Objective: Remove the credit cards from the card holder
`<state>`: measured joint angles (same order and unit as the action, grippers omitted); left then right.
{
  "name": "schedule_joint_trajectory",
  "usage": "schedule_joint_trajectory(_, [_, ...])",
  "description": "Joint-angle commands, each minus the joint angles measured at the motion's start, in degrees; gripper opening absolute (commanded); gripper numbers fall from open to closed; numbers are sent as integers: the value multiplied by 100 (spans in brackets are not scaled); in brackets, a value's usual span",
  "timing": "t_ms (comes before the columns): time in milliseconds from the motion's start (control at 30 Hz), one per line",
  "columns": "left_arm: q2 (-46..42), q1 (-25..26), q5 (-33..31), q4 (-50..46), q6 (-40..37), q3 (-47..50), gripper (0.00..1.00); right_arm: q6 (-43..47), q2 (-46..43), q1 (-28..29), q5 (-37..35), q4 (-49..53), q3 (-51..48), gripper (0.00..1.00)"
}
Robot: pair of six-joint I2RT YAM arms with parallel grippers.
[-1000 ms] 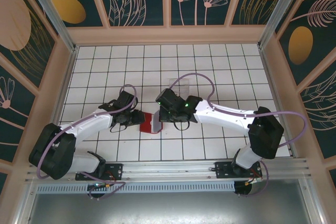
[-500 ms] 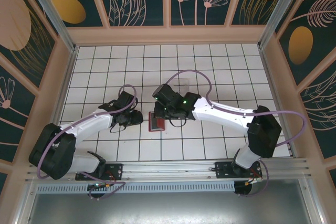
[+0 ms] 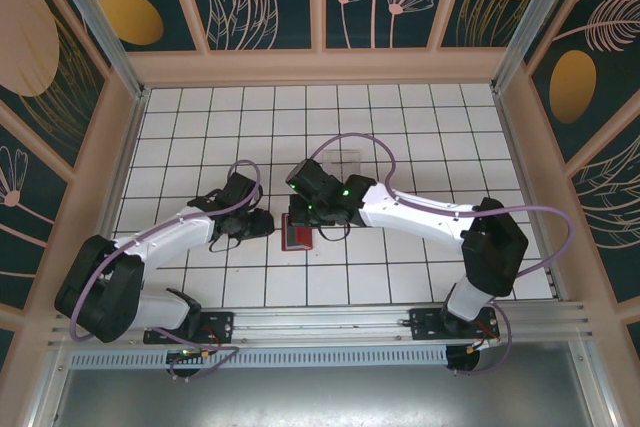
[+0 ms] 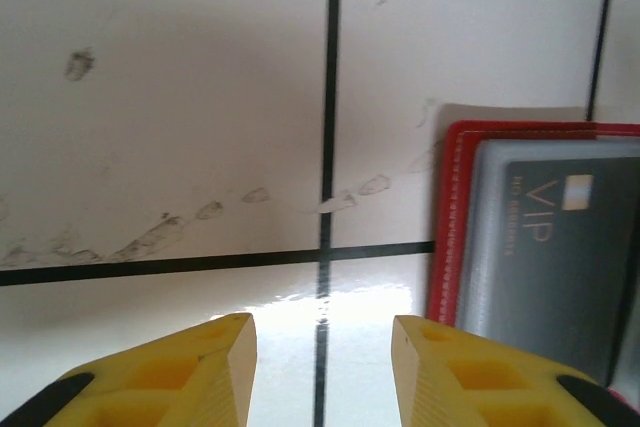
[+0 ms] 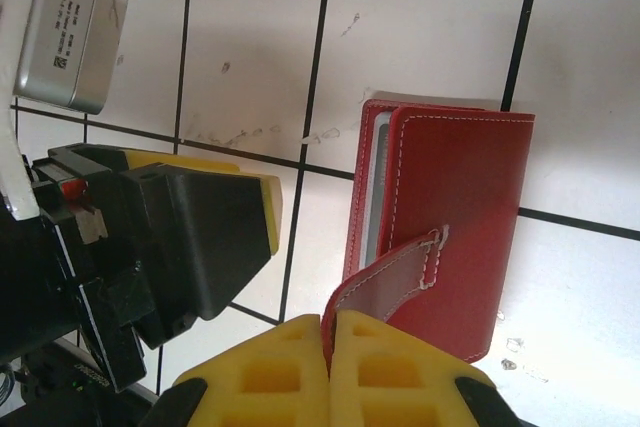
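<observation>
The red card holder [image 3: 298, 236] lies on the white tiles between the two arms. My right gripper [image 5: 330, 325] is shut on its little red snap tab [image 5: 400, 269], and the red cover [image 5: 455, 197] lies over the cards, whose grey edges show in a slit on its left. In the left wrist view a dark grey credit card [image 4: 560, 247] marked VIP sits inside the holder's red rim [image 4: 445, 232]. My left gripper [image 4: 322, 335] stands open just left of the holder, with bare tile between its fingers; its body is the black block [image 5: 190, 237] beside the holder.
A clear plastic box [image 3: 346, 161] stands on the tiles just behind the right gripper. Wooden walls [image 3: 320, 67] fence the tiled floor on three sides. The left arm's camera housing [image 5: 60, 32] sits close to the holder's left.
My right gripper has swung left over the holder with the tab in it. The holder's grey inside still partly shows from above. The left arm has hardly moved.
</observation>
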<state>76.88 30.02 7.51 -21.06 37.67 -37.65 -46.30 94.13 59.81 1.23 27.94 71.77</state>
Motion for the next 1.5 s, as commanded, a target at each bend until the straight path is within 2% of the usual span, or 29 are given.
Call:
schedule_joint_trajectory(0, [-15,14,367,171,-109,-194,40,139,-83,-86,-149,161,78,0])
schedule_joint_trajectory(167, [100,19,452,180,-119,-225,40,243,-199,-214,-481,668,-84,0])
schedule_joint_trajectory(467, [243,127,532,172,-76,-312,41,411,-508,-474,-566,919,-745,0])
schedule_joint_trajectory(900, [794,626,317,65,-6,-720,44,649,-657,-736,-748,883,-1324,0])
schedule_joint_trajectory(1267, [1092,647,284,62,-20,-674,44,680,-672,-846,-951,854,-1677,0])
schedule_joint_trajectory(1467, [1101,645,368,156,-27,-589,44,617,-756,-854,-1211,1269,-1378,16])
